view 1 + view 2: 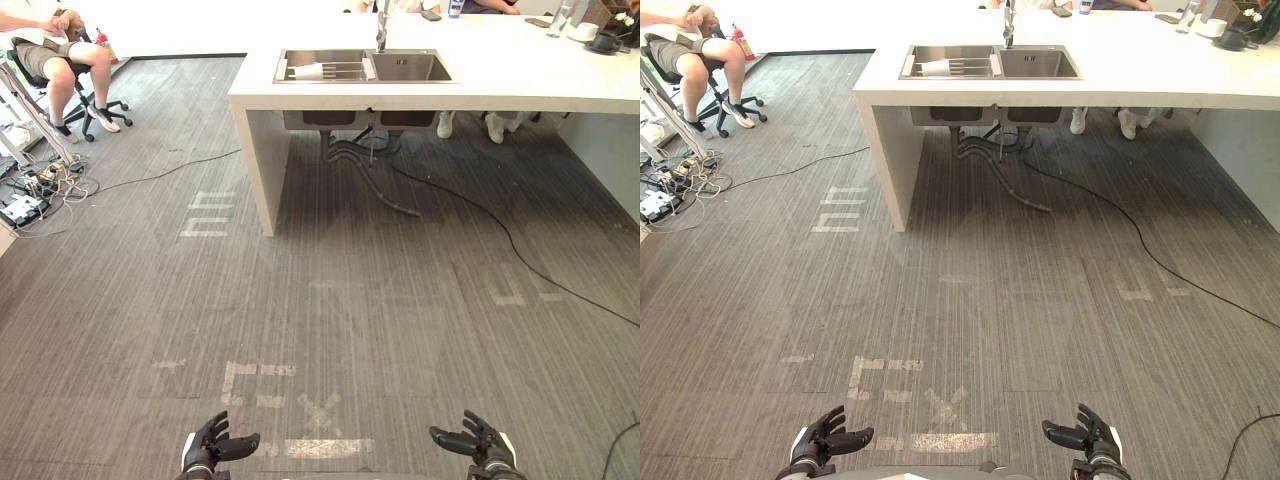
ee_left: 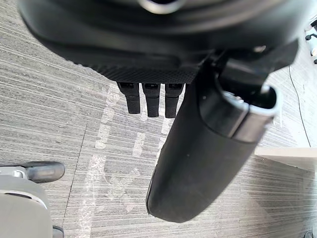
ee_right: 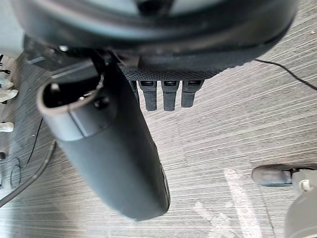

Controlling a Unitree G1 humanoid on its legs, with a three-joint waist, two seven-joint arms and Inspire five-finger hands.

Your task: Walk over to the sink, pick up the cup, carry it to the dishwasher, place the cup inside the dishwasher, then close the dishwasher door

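Far ahead of the fingers, the cup [image 1: 310, 71] lies sideways in the sink [image 1: 415, 68], apparently slightly nearer the left hand [image 1: 213, 446] than the right hand [image 1: 477, 440]; both loosely spread, empty.

Cup [image 1: 310, 71] lies in sink [image 1: 412, 68], set into counter [image 1: 520, 78] ahead.

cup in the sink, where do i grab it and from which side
Round its body, from above: the cup seems to lie on its side in the left basin of the sink, whose walls would likely block a sideways reach. It is too far off to tell any handle.
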